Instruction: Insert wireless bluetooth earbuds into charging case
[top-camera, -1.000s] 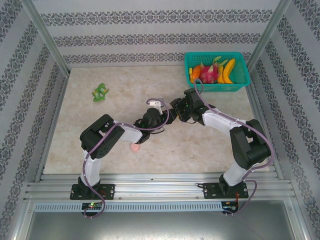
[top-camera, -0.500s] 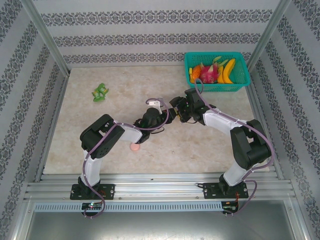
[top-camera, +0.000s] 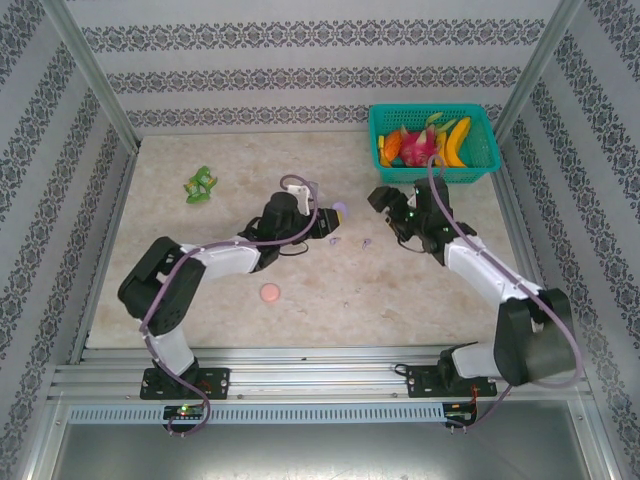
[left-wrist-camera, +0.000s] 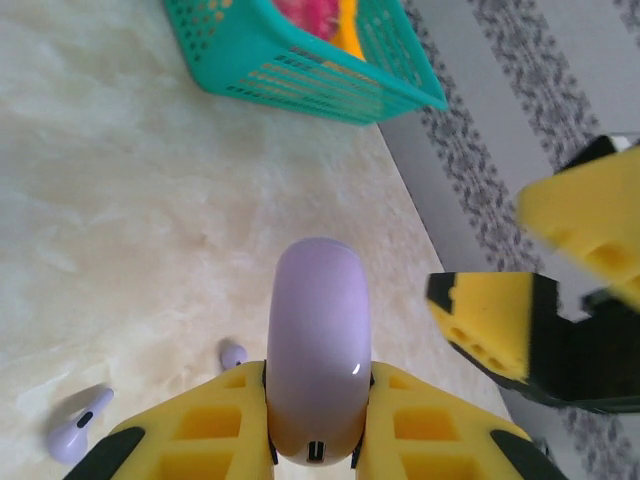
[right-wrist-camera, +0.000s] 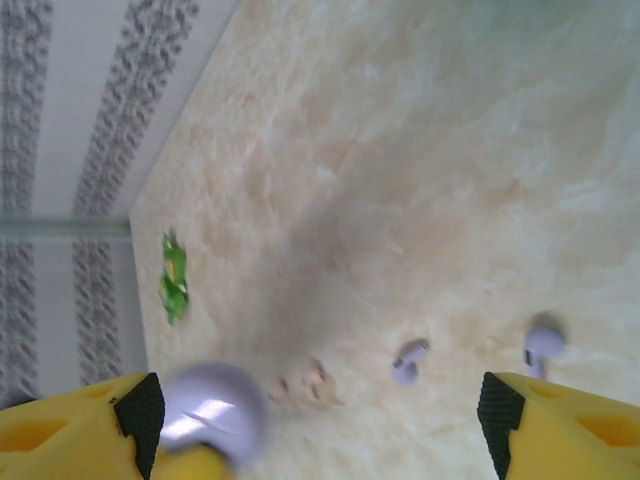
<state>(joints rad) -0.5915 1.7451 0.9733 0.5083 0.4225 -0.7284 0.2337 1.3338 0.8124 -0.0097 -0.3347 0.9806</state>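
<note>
My left gripper (top-camera: 328, 220) is shut on a pale lilac round charging case (left-wrist-camera: 318, 345), held edge-on between its yellow fingers (left-wrist-camera: 205, 425); from above the case (top-camera: 340, 212) sits near the table's middle. Two lilac earbuds (top-camera: 333, 241) (top-camera: 366, 242) lie loose on the marble just in front of it, one earbud (left-wrist-camera: 75, 430) at the left wrist view's lower left. Two pink-beige earbuds (right-wrist-camera: 300, 385) lie close together on the table. A pink round case (top-camera: 270, 293) rests nearer the front. My right gripper (top-camera: 388, 205) stands open to the right of the lilac case, holding nothing.
A teal basket (top-camera: 476, 170) of fruit stands at the back right, close behind the right arm. A small green object (top-camera: 201, 184) lies at the back left. Patterned walls and metal posts close the table in on three sides.
The two grippers, close together at the table's middle before, have parted: the left lifted the lilac case higher, the right drew back to the right. Two lilac earbuds now lie uncovered.
</note>
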